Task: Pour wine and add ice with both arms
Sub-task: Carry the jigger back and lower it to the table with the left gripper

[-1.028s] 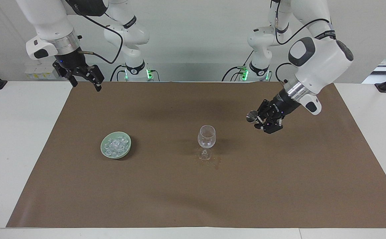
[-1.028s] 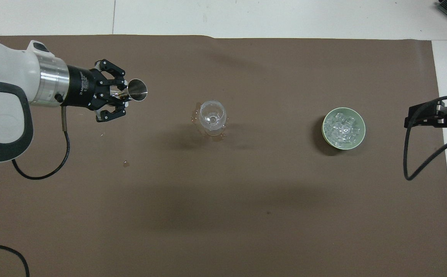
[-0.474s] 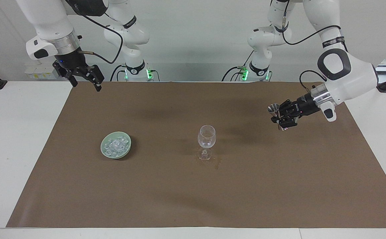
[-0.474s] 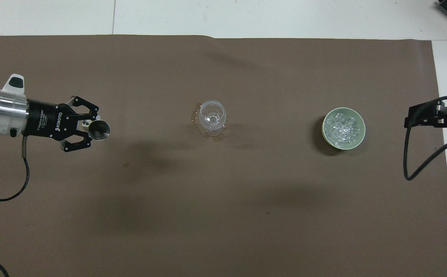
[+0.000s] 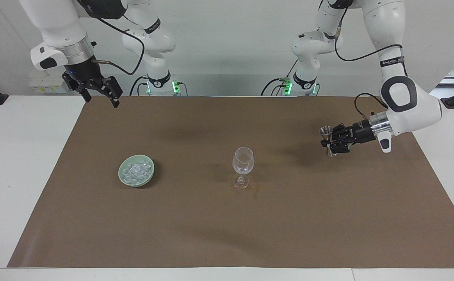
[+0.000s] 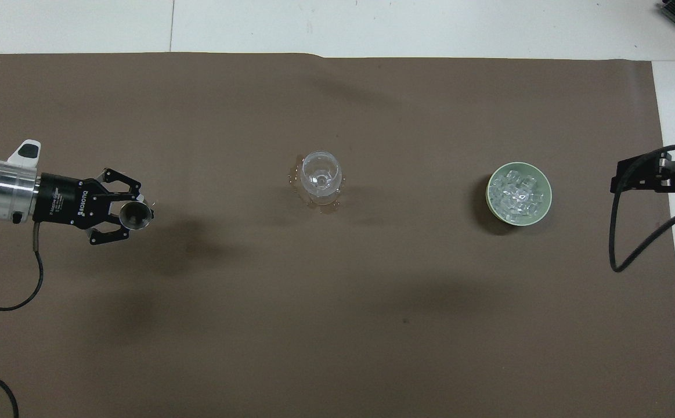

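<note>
Looking across from the facing view, the left gripper (image 5: 330,142) hangs low over the brown mat (image 5: 227,234) toward the left arm's end of the surface, its jaws clamped on a small metal jigger (image 5: 325,130) held about upright; the wine glass (image 5: 243,160) stands mid-mat, well apart from it, with damp spots on the mat around its foot; any wine inside is too faint to make out; the green bowl (image 5: 136,170) of ice (image 5: 135,170) sits toward the right arm's end, at about the same distance from the robots as the glass; the right gripper (image 5: 101,90) waits high over the mat's corner near its own base, jaws spread wide and empty.

From the overhead view, the left gripper (image 6: 118,215) shows the jigger (image 6: 136,215) mouth-up between its tips; the glass (image 6: 321,176) looks clear, ringed by small wet marks; the ice (image 6: 517,194) is a glittering heap of small clear cubes filling the bowl (image 6: 545,206), apparently untouched; the right gripper (image 6: 656,177) sits at the mat's edge.

My reading: pouring appears done, with some spilled; setting the jigger down and adding ice remain.
</note>
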